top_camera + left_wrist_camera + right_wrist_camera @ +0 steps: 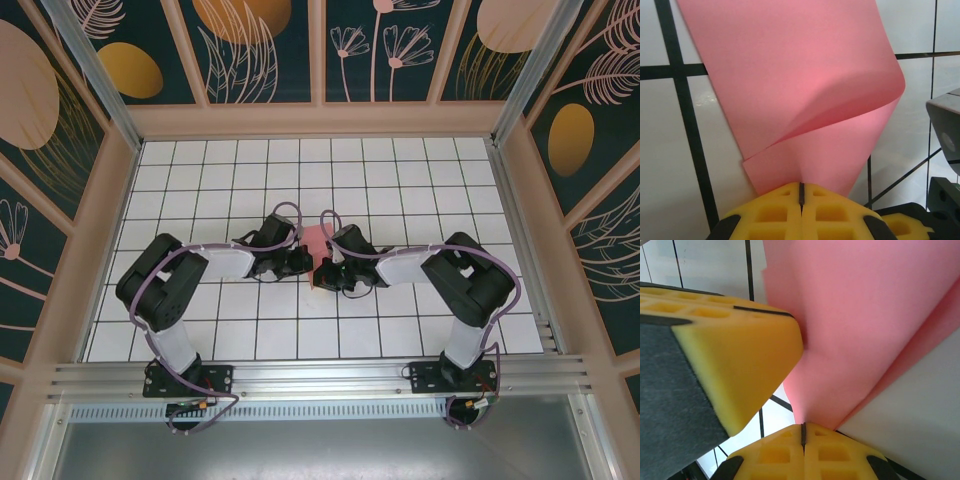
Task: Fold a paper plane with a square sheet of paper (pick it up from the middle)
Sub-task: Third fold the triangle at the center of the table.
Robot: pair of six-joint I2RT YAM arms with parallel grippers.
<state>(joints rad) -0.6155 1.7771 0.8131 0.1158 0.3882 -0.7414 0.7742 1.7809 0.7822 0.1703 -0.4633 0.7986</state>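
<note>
no readable text, label, brand or number appears on anything here.

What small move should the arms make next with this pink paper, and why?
Probably lower the square sheet of paper to the table and flatten its curl: the left gripper and right gripper both pinch it, and it bows over unpressed.

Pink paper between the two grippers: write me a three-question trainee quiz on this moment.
1. True or false: the left gripper is open and clear of the pink paper.
2. The right gripper is: A) shut on the paper, B) open above it, C) shut on nothing.
3. In the left wrist view, does the paper lie flat or curl over itself?

Key: 1 false, it is shut on the paper's edge; 2 A; 3 it curls over.
</note>
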